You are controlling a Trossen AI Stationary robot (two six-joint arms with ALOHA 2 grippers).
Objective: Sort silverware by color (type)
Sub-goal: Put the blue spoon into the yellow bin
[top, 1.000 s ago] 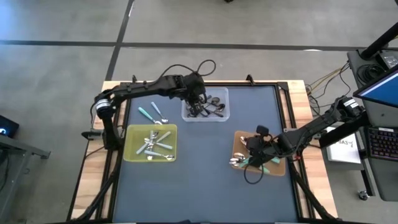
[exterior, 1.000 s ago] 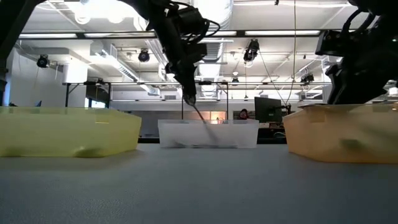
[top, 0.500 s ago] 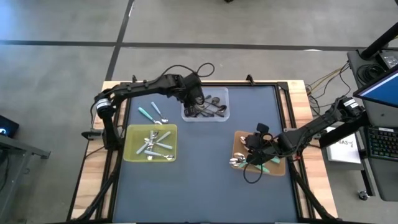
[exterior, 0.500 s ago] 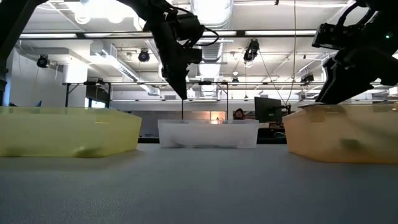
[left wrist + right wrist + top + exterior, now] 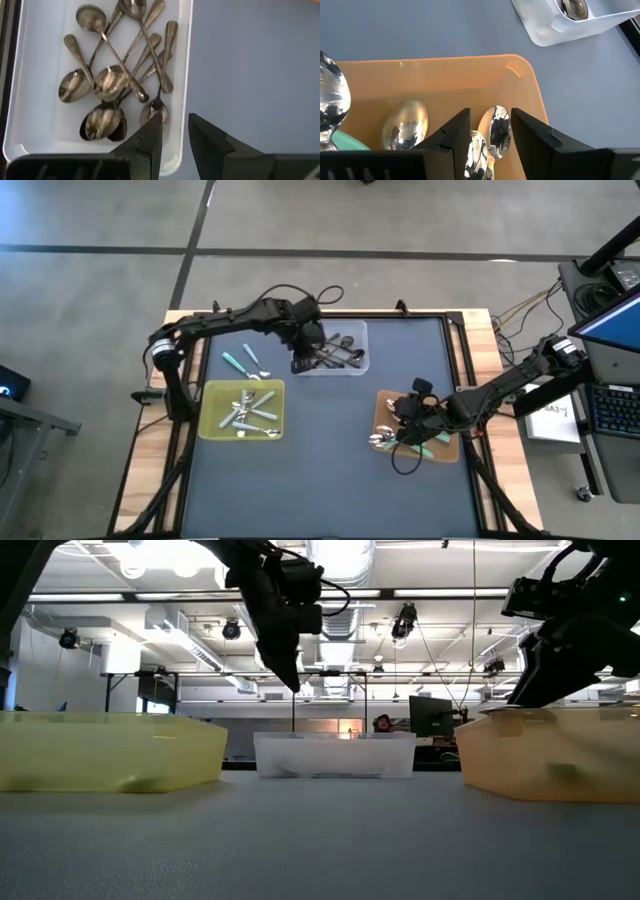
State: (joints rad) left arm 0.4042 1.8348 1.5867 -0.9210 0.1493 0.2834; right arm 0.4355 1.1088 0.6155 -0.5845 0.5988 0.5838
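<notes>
— Left gripper?
— Above clear tray's edge, fingers apart, holding nothing. Dark spoons heaped in that tray.
— Right gripper?
— Over orange tray, fingers spread, empty. Silver-headed spoons and a teal handle beneath.
— Elsewhere?
— Pale-blue pieces in yellow tray; two utensils loose on table, beside clear tray.

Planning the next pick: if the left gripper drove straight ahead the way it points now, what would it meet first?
Most likely the near rim of the clear tray, right by the lowest dark spoon. The left gripper is open and empty; depth is unclear, so it could land on either.
</notes>
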